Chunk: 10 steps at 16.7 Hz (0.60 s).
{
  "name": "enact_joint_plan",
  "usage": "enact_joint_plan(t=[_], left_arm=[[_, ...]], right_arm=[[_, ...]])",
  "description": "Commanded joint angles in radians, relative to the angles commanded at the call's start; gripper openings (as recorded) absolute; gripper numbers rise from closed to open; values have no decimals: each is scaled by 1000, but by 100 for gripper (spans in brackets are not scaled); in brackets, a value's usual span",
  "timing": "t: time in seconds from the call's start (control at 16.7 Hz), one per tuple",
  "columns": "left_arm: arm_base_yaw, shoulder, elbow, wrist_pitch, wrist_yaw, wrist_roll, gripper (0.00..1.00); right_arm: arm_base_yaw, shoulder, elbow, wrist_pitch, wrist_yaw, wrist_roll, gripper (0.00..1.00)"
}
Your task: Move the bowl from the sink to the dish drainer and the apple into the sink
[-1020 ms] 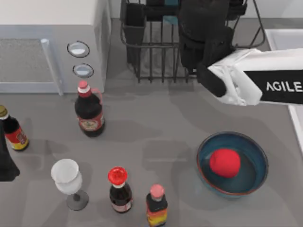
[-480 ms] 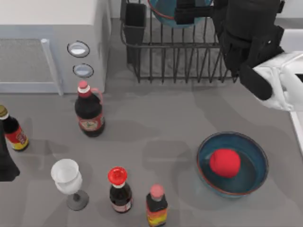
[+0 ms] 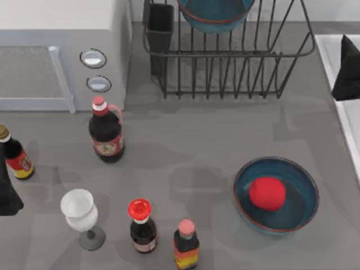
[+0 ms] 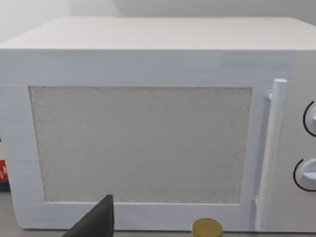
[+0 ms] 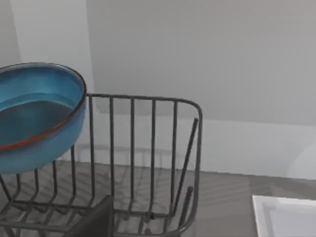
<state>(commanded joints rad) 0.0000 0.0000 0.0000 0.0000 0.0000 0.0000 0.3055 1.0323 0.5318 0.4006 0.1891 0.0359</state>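
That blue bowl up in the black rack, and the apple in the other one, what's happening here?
One teal bowl already sits in the dish drainer. The apple lies in a second bowl on the table, not yet in the sink. The right claw hangs over the sink at the right edge; the left claw is parked at the left edge.

A flat grey matte tabletop (image 3: 197, 135) is lying under even light, a plain pale wall (image 5: 197, 49) standing behind.

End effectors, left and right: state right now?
Left end effector: at the table's left edge, cannot be told.
Right end effector: at the right edge over the sink, cannot be told.
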Motion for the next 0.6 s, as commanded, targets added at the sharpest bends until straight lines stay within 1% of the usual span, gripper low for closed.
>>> enact_joint_plan(t=[0.18,0.36,0.6], left_arm=[[0,0,0,0,0,0,100],[0,0,0,0,0,0,100],[0,0,0,0,0,0,100]], right_arm=[[-97,-354,-219,-130,-91,3,100],[-183,-661,-380,-248,-150,-3,100],[-271,-931,-506,-359,-186,-22,100]])
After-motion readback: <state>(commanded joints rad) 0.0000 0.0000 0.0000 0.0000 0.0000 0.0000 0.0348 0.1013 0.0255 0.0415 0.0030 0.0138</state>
